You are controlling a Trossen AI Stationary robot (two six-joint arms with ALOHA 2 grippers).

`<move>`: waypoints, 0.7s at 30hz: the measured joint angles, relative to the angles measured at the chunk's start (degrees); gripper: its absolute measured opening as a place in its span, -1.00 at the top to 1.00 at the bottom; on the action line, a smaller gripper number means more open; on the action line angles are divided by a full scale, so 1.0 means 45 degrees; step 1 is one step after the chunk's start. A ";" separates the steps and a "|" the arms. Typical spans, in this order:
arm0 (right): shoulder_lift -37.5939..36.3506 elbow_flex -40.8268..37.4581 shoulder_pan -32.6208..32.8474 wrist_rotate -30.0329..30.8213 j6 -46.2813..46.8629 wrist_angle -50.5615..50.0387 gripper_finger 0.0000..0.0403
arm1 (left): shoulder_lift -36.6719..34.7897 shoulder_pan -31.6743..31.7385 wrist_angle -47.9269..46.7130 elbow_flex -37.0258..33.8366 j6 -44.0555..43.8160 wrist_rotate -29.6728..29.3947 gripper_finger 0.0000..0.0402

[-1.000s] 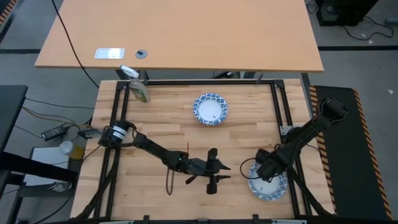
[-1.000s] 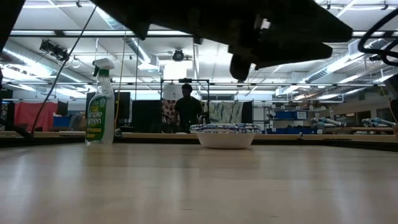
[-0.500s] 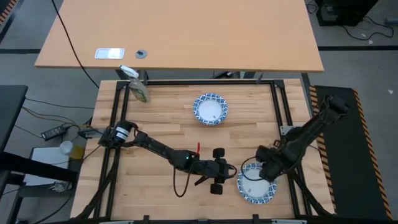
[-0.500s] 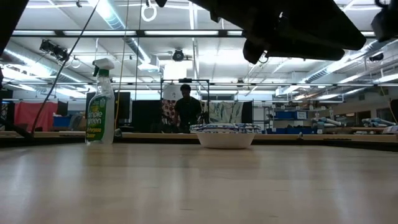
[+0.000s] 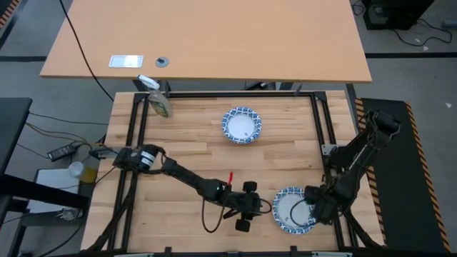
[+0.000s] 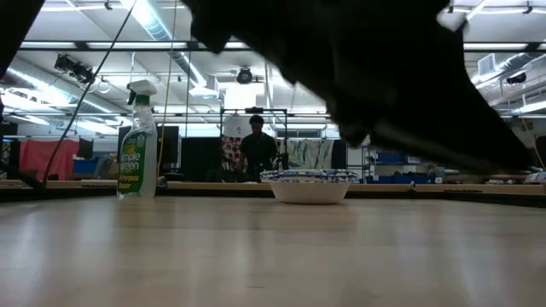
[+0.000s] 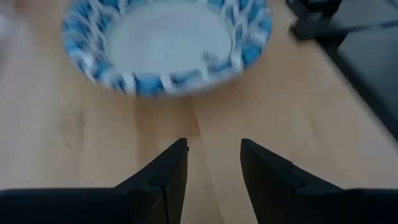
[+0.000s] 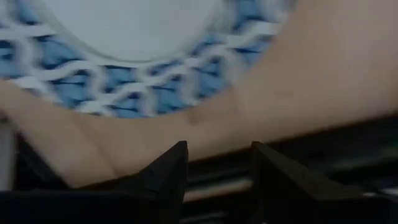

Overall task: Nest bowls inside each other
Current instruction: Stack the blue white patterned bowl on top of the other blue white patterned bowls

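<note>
The counter [image 5: 200, 143] is pale butcher-block wood inside a black metal frame, and beyond its far edge stands a plain tan desk [image 5: 207, 39] with a small white card on it. Looking level across the wood, I see a large workshop hall with ceiling strip lights, shelving and a person [image 6: 256, 147] standing far back. A spray bottle [image 6: 137, 141] of green cleaner stands upright near the far left corner of the counter. Much of the level view is blocked by a dark arm passing close overhead, its left gripper only a dark blur at the right, and the right gripper is out of that view. I count two bowls in sight: one bowl [image 5: 241, 125] sits alone toward the far middle of the counter, and a second bowl [image 5: 293, 210] lies near the front right, partly covered by the right arm. The left gripper [image 5: 246, 207] lies low just beside that front bowl on its left, its two fingers [image 7: 163, 177] standing apart with nothing between them and the bowl's rim just ahead. The right gripper [image 5: 318, 208] is at the bowl's right edge, its fingers [image 8: 165, 174] also apart, empty, over the counter's edge with the patterned rim just ahead of them.
</note>
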 joint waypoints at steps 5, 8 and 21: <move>0.0880 0.0000 0.0750 0.0093 0.0239 0.1415 0.10 | 0.0898 0.0066 0.1685 0.0026 -0.0141 -0.0094 0.25; 0.1566 0.0000 0.1141 -0.0119 0.0440 0.1752 0.10 | 0.0984 0.0186 0.1767 0.0237 -0.0241 -0.0100 0.25; 0.3059 -0.0005 0.1465 0.1381 0.0776 0.3270 0.10 | 0.0984 0.0464 0.0516 0.0607 -0.0236 -0.0037 0.25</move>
